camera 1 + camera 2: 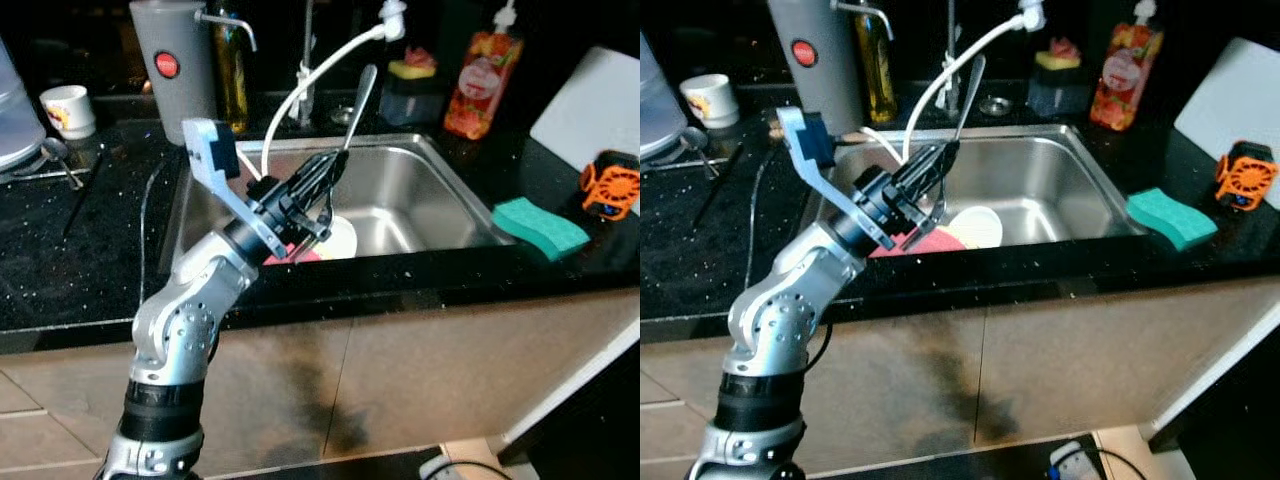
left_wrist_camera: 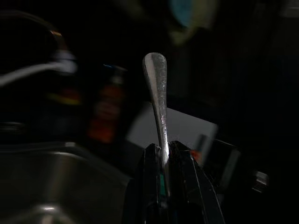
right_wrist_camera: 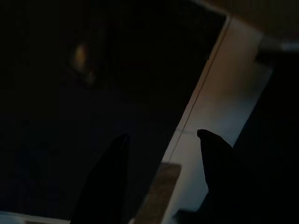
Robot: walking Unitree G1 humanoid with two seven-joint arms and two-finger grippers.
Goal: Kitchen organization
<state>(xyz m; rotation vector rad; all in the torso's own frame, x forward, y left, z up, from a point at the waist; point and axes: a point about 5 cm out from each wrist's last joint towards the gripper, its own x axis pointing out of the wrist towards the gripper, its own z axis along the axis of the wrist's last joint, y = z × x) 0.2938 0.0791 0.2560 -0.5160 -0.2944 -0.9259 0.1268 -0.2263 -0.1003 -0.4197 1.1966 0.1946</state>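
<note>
Above the near-left part of the stainless sink [image 1: 440, 200]: left end effector [image 1: 325, 180], fingers pressed together and pinching a metal utensil [image 1: 360, 95] by its lower part, the handle end standing up and tilted away; whether it is a spoon or a fork I cannot tell.

Directly below the end effector, in the basin: a white plate [image 1: 340, 238] and a pink plate or bowl [image 1: 902, 243] lying just beside it.

Behind the end effector: a white flexible faucet hose [image 1: 310, 70], arching close to the raised handle; grey canister [image 1: 180, 60]; oil bottle [image 1: 876, 70].

Off to the end effector's right, on the dark surface [image 1: 80, 260]: green sponge [image 1: 540, 227], orange gadget [image 1: 610, 185], red soap bottle [image 1: 482, 85].

Right end effector [image 3: 161, 149]: hanging idle, fingers spread, over floor.

Risk, as judged: the grip is sitting low on a slim, slick handle, so the utensil is liable to be pivoting or slipping onto the plate; swinging it backward is likely to be snagging the hose.
</note>
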